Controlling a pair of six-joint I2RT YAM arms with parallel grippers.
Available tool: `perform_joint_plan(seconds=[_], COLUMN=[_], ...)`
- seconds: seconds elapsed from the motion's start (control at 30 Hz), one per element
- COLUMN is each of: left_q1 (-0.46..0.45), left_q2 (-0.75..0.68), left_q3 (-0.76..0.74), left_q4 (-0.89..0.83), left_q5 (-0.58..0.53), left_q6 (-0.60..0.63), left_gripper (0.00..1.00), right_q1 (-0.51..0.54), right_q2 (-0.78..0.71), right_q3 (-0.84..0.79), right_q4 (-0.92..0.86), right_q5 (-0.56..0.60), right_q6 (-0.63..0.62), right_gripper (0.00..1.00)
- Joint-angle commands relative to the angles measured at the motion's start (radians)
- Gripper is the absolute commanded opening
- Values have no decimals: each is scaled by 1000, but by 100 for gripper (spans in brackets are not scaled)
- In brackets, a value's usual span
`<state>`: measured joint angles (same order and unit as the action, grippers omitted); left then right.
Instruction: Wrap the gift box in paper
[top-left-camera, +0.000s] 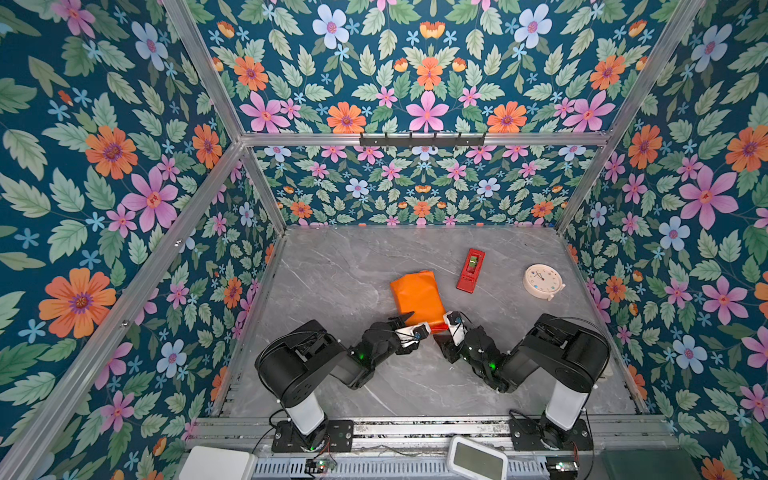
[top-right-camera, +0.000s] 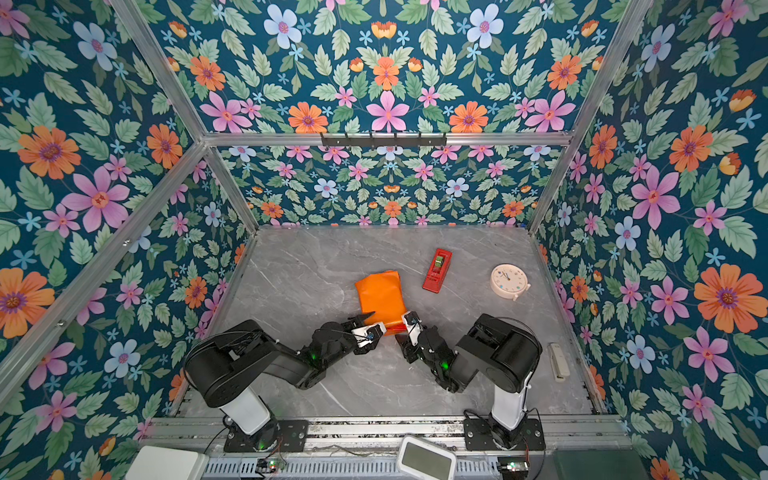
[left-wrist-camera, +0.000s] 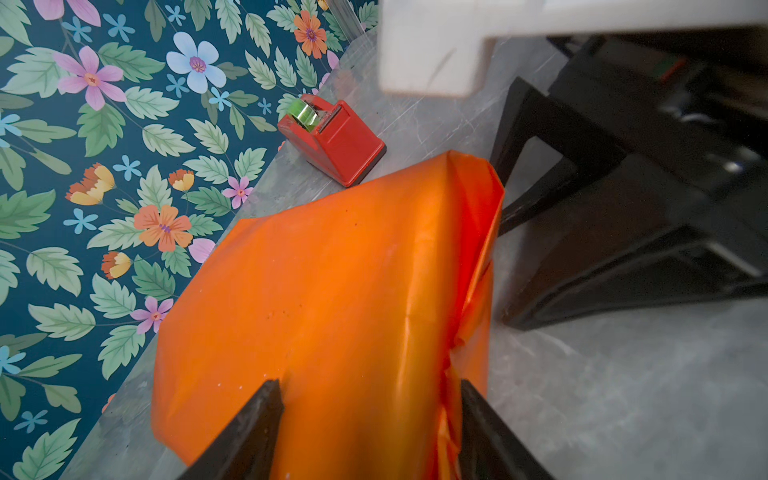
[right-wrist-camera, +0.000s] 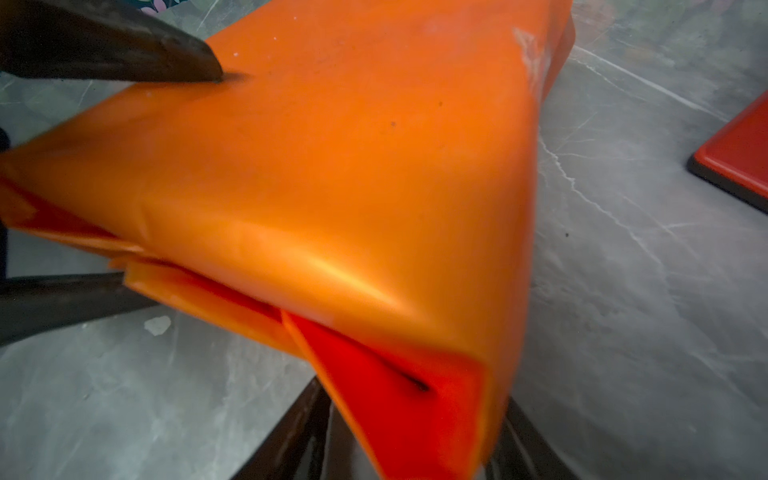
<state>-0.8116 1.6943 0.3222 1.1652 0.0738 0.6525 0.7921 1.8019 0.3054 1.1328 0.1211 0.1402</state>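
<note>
The paper (top-left-camera: 417, 297) (top-right-camera: 380, 295), glossy orange side out, is folded into a flat parcel in the middle of the table. The gift box is hidden. My left gripper (top-left-camera: 415, 324) (left-wrist-camera: 370, 384) straddles the parcel's near left end; one of its fingers (right-wrist-camera: 166, 54) presses on top and the other touches the folded side flaps. My right gripper (top-left-camera: 440, 326) (right-wrist-camera: 413, 395) is open around the near right corner, where the paper (right-wrist-camera: 332, 166) forms a triangular fold between its jaws.
A red tape dispenser (top-left-camera: 471, 270) (left-wrist-camera: 332, 137) lies just behind and to the right of the parcel. A round cream clock (top-left-camera: 541, 281) sits further right. A small white stapler-like item (top-right-camera: 557, 361) lies by the right wall. Floral walls enclose the grey marble table (top-left-camera: 332, 270).
</note>
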Motion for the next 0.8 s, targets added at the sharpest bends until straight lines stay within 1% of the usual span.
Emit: perform_joint_plan(seconds=[0.0, 0.17, 0.27, 0.43, 0.53, 0.77], left_q1=[3, 3, 4, 6, 5, 5], left_q2=[11, 23, 22, 22, 24, 24], left_q3=[1, 6, 4, 5, 3, 3], left_q4=[-53, -61, -62, -62, -62, -62], left_q5=[19, 23, 29, 32, 35, 39], left_q6=[-22, -23, -22, -19, -16, -14], left_gripper=[65, 64, 63, 63, 63, 63], right_q1=[-5, -12, -22, -54, -55, -66], right_q2=[-12, -32, -38, -54, -59, -68], right_q3=[-8, 3, 6, 12, 31, 46], right_q4=[-34, -52, -44, -47, -64, -57], right_q5=[-7, -15, -17, -36, -55, -70], right_q6=[25, 45, 68, 104, 105, 137], right_gripper=[62, 73, 78, 83, 85, 87])
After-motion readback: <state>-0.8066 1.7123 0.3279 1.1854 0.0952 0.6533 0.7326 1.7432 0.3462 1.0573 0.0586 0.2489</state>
